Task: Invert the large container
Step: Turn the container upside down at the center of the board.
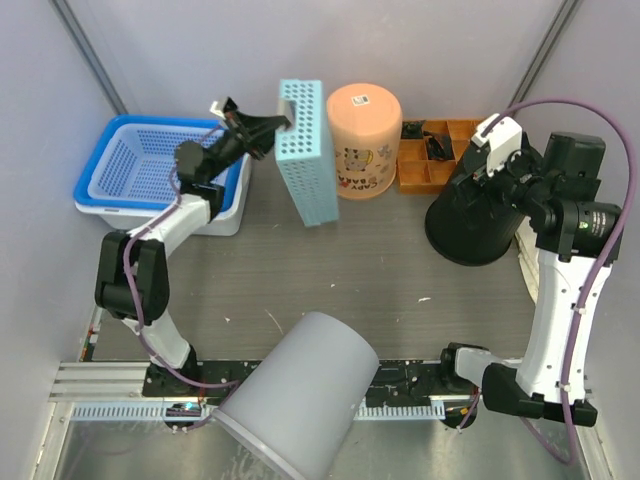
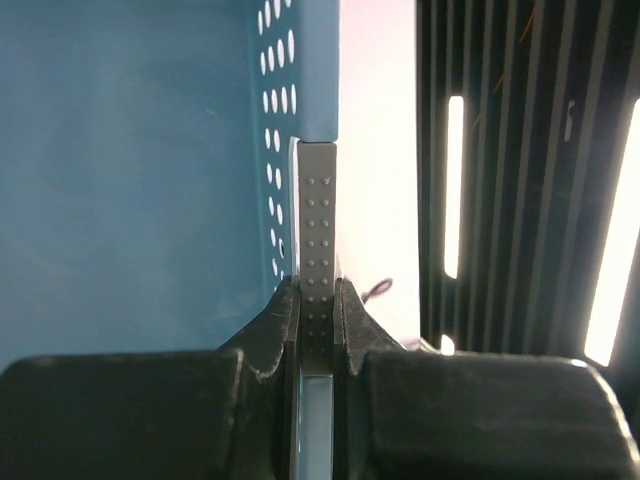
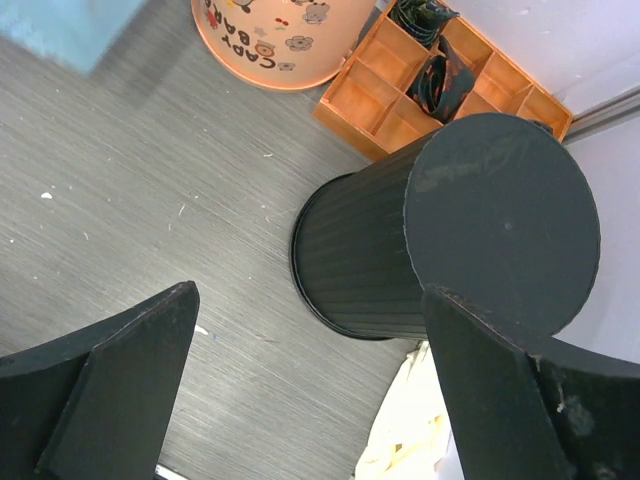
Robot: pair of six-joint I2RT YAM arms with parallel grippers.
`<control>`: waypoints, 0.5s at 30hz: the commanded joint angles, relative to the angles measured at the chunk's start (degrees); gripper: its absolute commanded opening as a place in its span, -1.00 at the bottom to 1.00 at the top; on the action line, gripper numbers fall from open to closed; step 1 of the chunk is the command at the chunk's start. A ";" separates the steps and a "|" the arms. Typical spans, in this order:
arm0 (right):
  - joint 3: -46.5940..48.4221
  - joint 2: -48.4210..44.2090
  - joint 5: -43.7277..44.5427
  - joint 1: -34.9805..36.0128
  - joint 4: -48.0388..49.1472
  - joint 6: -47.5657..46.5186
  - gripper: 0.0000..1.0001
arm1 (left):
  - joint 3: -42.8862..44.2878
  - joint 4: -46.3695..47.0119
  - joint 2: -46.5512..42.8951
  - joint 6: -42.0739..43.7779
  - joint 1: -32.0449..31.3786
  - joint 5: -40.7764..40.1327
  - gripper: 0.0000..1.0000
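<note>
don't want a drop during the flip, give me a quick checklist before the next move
1. left gripper shut on the rim of the light blue perforated plastic container: ok
2. container upside down: not ok, it stands on edge
3. clearance from the orange round cartoon-printed tub: cannot tell, they look very close
4. right gripper open, clear of the blue container, above the black ribbed upturned bucket: ok

The light-blue container (image 1: 307, 150) looks like matt plastic, its walls pierced with small holes. The black bin (image 3: 440, 230) is also matt, with fine ribs along the side. The table (image 1: 330, 270) has a matt grey surface with a streaked grain. The orange tub (image 1: 362, 140) is smooth.
</note>
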 commanded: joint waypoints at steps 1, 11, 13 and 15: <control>2.91 0.17 -4.49 -3.15 0.88 2.09 1.00 | -1.86 6.55 -5.39 -10.39 -10.28 -1.64 -1.00; 1.63 2.19 -2.32 -5.06 3.33 4.16 1.00 | -11.11 5.38 -9.64 -9.48 -15.45 -1.82 -1.00; 1.64 2.56 -2.08 -5.06 3.54 4.36 1.00 | -14.65 4.72 -8.58 -7.20 -15.87 -1.01 -1.00; 1.93 2.54 -2.11 -5.07 3.61 4.47 1.00 | -18.94 3.89 -6.96 -4.46 -16.17 -0.22 -1.00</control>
